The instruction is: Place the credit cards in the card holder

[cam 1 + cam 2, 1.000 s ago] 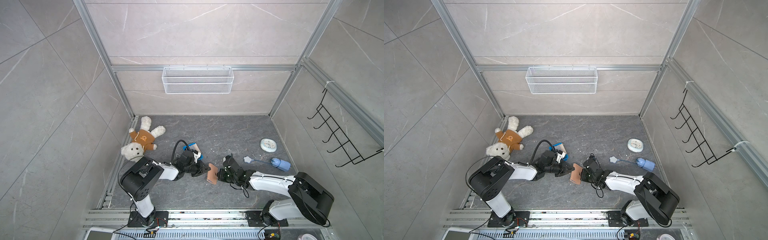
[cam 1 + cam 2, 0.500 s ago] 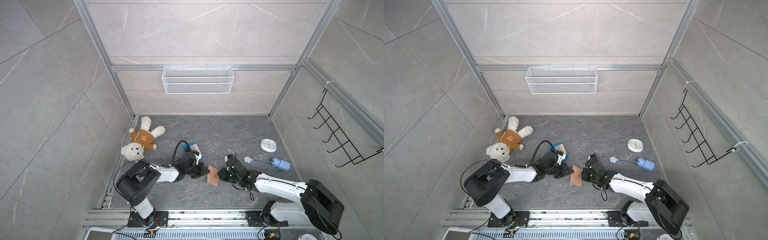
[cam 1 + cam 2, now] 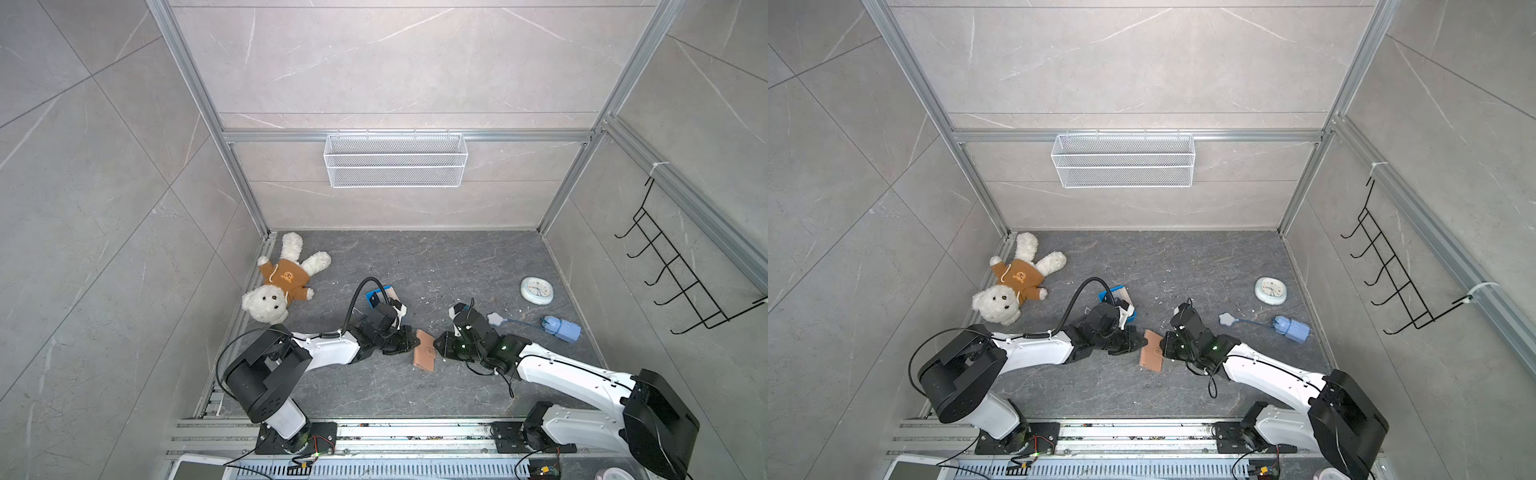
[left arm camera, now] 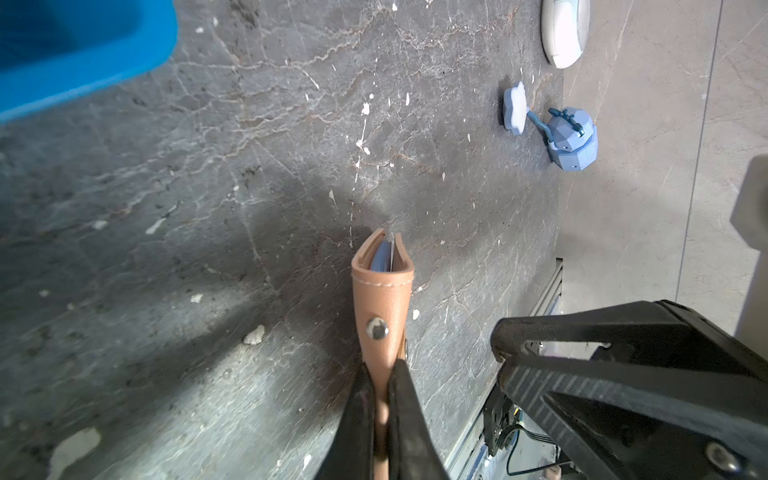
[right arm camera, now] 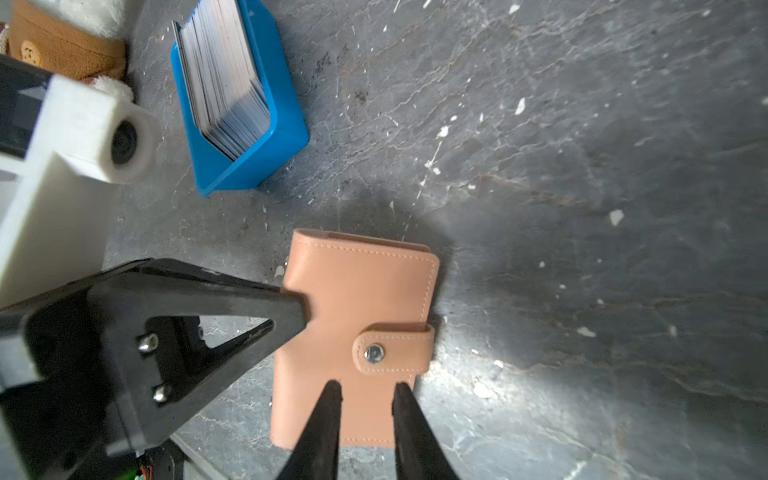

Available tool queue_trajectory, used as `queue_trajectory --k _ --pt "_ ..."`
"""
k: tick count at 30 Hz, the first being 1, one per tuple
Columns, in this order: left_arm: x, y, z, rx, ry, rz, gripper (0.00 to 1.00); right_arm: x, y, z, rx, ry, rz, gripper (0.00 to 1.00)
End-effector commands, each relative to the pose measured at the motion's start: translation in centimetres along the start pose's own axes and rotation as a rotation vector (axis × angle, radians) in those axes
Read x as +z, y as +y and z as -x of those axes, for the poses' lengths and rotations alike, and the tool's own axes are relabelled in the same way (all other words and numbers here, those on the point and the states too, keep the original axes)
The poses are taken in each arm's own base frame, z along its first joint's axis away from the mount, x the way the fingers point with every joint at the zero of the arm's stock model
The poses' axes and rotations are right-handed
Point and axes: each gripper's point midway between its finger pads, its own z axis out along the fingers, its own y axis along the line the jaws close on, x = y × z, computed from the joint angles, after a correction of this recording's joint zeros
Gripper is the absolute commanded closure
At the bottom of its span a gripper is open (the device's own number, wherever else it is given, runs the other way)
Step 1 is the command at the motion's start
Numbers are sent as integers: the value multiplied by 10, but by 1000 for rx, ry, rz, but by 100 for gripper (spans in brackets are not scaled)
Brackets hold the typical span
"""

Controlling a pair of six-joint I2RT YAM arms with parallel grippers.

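The tan, leather-like booklet card holder [image 5: 357, 291] is closed, its strap [image 5: 399, 349] fastened by a metal snap; in both top views you find it over the dark grey marbled floor [image 3: 415, 266], between the two arms, and whether it lies flat or is slightly raised you cannot tell; the left gripper [image 4: 382, 370] has its black jaws pressed together on the long edge away from the strap, pinching the holder, while bluish plastic sleeves [image 4: 380, 259] show between the covers at one end; the right gripper [image 5: 365, 386] hovers at the strap side, jaws parted by a narrow gap and gripping nothing; in the left wrist view its tips stand clear of the holder; the credit cards [image 5: 224, 79], a thick stack of thin plastic rectangles, stand on edge in a small blue rectangular plastic tray [image 5: 286, 129] near the left arm's wrist, apart from the holder; farther out you see a white teddy bear in a brown hoodie [image 3: 282, 286], a round pale clock [image 3: 537, 289] and a blue faceted toy [image 3: 562, 327].
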Motion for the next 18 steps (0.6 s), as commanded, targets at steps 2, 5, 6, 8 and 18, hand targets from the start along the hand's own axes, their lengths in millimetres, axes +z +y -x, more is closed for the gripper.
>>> queue_trajectory --k 2,5,6,8,18 --pt "-8 -21 13 64 -42 -32 100 4 12 -4 -17 44 35 73" --pt "-6 -21 12 64 -37 -31 100 7 17 -4 -20 47 55 72" --pt "-6 -21 12 66 -36 -34 100 9 18 -5 -21 53 58 72" --pt "-6 -23 12 67 -36 -35 100 12 19 -5 -27 61 55 71" --pt "-12 -37 16 78 -46 -75 100 30 15 -11 -42 109 -1 69"
